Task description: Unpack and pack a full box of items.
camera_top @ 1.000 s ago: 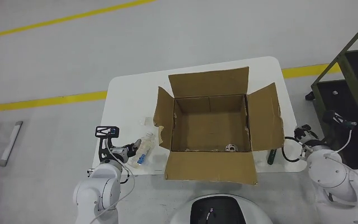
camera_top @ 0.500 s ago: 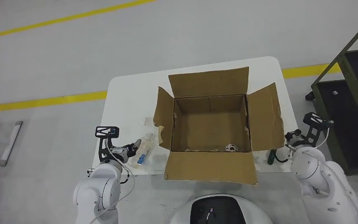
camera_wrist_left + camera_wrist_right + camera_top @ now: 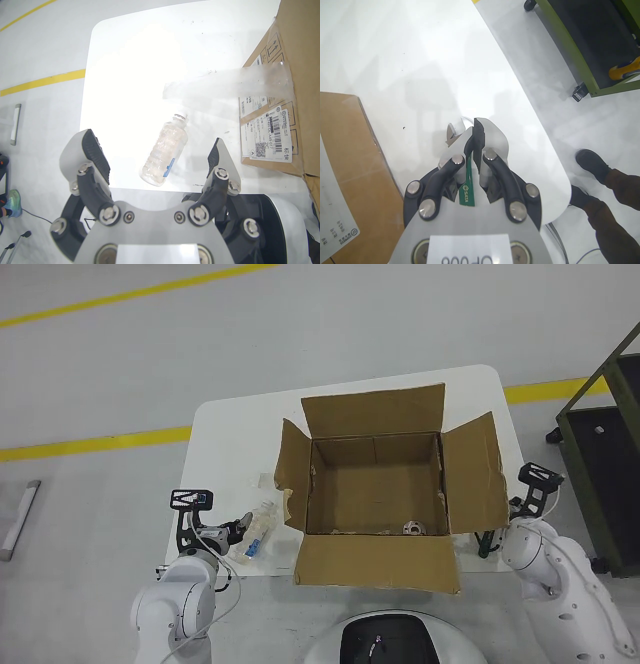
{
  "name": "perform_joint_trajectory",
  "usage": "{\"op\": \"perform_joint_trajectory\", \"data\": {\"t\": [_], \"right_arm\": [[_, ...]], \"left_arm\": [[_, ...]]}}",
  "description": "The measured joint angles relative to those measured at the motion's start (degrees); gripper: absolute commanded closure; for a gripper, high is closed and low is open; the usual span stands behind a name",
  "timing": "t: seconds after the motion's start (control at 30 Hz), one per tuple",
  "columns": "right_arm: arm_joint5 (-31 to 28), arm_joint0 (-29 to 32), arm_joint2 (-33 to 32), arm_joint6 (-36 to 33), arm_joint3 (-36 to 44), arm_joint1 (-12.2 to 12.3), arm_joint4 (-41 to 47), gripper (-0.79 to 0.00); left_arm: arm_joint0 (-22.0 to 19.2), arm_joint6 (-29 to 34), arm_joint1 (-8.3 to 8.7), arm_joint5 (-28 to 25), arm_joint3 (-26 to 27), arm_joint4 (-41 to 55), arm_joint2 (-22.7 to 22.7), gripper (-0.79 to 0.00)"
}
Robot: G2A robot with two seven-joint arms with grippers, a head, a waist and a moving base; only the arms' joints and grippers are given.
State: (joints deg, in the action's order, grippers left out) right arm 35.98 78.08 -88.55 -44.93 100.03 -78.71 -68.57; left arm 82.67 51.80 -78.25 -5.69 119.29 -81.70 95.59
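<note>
Right gripper (image 3: 471,136), fingers clamped on a green-handled tool (image 3: 466,185), has swung in to the box's (image 3: 375,562) 4 o'clock, probably to pick the tool up; left fingers (image 3: 96,155) remain apart.

White table (image 3: 240,429): open cardboard box (image 3: 375,414), plastic bottle (image 3: 258,527)

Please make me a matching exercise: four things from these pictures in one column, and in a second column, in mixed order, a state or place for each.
Column one:
1. bottle
2. cardboard box
3. green-handled tool
4. left gripper

Column two:
a. open and empty, near the bottle
b. lying on its side on the table
c. flaps spread outward
d. clamped in the right gripper

Pairs: 1-b, 2-c, 3-d, 4-a.
</note>
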Motion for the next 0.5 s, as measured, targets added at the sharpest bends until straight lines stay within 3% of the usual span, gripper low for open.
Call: {"op": "perform_joint_trajectory", "data": {"t": [0.5], "right_arm": [[-2.76, -1.80, 1.32, -2.04, -2.10, -0.13, 1.21, 0.000]], "left_arm": [[0.00, 0.00, 0.00, 0.00, 0.00, 0.00, 0.00, -0.785]]}}
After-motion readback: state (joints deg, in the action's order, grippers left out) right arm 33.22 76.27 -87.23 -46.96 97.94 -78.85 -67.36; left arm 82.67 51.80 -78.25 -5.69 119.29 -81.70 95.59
